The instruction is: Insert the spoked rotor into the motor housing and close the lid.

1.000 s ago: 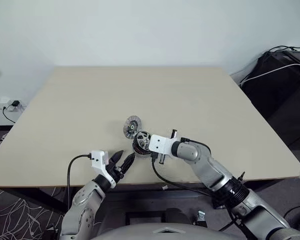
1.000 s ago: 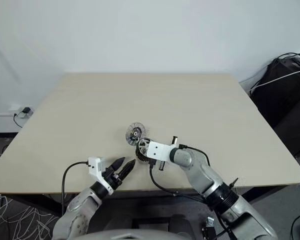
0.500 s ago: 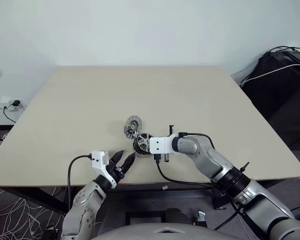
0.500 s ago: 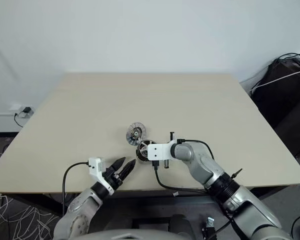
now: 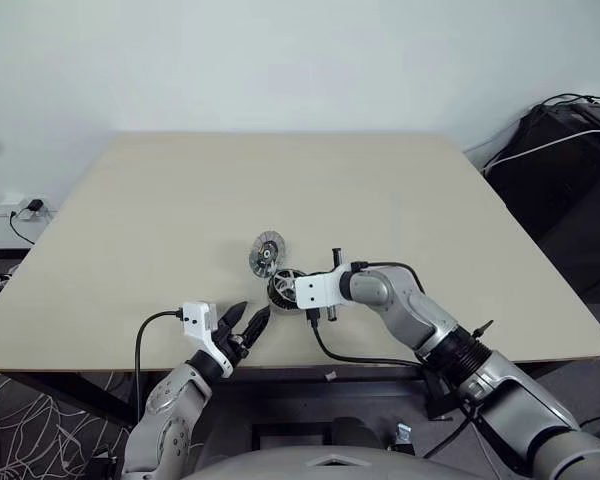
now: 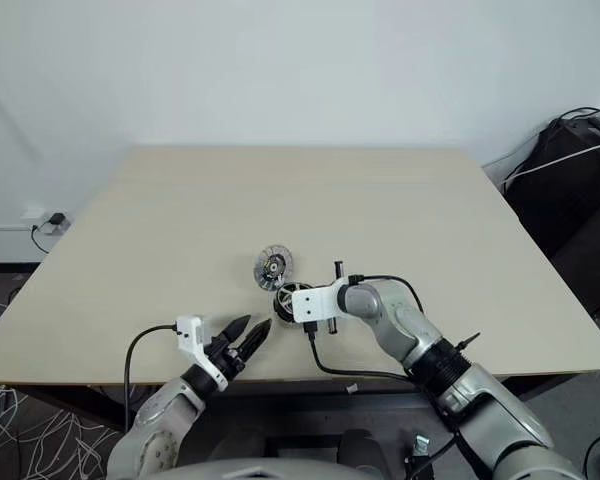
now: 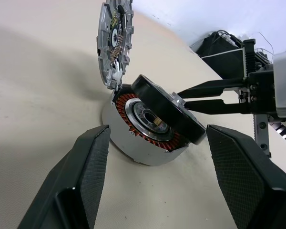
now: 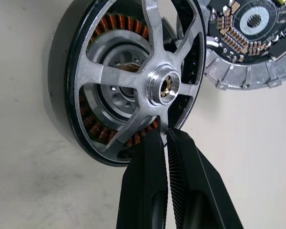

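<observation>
Mid-insertion here. Spoked rotor (image 8: 152,81) tilted over the motor housing (image 7: 148,136), one edge down near the copper windings, the other edge lifted (left wrist view makes the tilt obvious). Both sitting near the middle of the head-camera frame, a bit below centre, on the table (image 5: 180,200). Right gripper (image 8: 166,143) with fingers pinched together on a rotor spoke just under the hub, a thin grip on a thin bit of metal. Left gripper (image 5: 248,322) parked in the lower left of the frame near the table's front edge, fingers spread apart, holding nothing, apart from the parts.

Lid (image 5: 266,252) propped up on edge just beyond the housing, upper left of it, touching or nearly touching (hard to call), circuit side facing the housing.

Stuff likely to go sideways:
- Rotor going in crooked and jamming on the housing rim or the windings, given the tilt.
- Probably magnets in there, so a sudden snap could yank the spoke out of that tiny pinch.
- Housing not held down by anything, so a sideways push could slide it into the lid and tip that over.
</observation>
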Controlling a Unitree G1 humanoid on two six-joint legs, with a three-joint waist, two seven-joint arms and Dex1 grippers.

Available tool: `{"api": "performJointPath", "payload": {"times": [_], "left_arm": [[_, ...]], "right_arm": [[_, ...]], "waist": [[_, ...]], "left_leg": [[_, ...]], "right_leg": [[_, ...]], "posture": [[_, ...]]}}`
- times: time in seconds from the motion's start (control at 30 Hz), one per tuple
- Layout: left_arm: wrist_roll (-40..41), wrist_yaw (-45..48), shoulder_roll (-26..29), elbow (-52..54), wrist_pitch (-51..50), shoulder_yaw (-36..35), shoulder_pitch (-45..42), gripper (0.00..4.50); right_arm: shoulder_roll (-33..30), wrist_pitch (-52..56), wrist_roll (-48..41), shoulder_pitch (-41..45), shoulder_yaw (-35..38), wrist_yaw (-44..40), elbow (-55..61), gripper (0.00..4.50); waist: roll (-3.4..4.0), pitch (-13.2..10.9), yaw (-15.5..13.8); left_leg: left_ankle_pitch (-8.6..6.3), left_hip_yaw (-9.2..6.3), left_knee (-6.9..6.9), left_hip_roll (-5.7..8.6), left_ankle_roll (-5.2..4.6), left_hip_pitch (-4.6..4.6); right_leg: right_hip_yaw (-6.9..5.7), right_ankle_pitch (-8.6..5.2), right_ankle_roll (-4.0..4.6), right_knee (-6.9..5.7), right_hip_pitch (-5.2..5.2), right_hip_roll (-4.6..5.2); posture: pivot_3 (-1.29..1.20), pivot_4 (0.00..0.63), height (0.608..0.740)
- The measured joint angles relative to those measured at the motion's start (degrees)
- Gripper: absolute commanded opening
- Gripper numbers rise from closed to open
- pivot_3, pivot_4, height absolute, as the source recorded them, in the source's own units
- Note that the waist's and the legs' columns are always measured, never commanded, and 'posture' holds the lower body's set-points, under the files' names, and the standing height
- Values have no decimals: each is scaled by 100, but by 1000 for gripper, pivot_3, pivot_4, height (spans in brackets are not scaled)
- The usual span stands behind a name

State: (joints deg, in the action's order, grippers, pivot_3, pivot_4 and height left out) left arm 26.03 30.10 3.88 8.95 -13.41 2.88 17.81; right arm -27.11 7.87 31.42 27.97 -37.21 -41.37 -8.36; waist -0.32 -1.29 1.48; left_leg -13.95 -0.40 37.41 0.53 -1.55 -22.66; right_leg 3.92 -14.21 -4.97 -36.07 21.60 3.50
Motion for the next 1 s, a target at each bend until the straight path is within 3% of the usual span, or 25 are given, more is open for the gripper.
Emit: {"api": "performJointPath", "payload": {"times": [0.57, 0.8, 1.0], "left_arm": [[0, 2, -47, -16, 1, 2, 6, 3402], [0, 2, -50, -16, 11, -2, 35, 3402], [0, 2, -54, -19, 12, -1, 34, 3402]], "right_arm": [[212, -53, 70, 158, 14, 65, -357, 17], [249, -191, 94, 230, 27, 167, -545, 2110], [174, -226, -6, 203, 251, 98, -241, 2110]], "waist": [[1, 0, 8], [1, 0, 9], [1, 0, 9]], "left_leg": [[0, 0, 0, 0, 0, 0], [0, 0, 0, 0, 0, 0], [0, 0, 0, 0, 1, 0]], "right_leg": [[0, 1, 1, -2, 1, 0], [0, 1, 2, -2, 1, 0], [0, 1, 2, -2, 2, 0]], "posture": [[0, 0, 740], [0, 0, 740], [0, 0, 740]]}}
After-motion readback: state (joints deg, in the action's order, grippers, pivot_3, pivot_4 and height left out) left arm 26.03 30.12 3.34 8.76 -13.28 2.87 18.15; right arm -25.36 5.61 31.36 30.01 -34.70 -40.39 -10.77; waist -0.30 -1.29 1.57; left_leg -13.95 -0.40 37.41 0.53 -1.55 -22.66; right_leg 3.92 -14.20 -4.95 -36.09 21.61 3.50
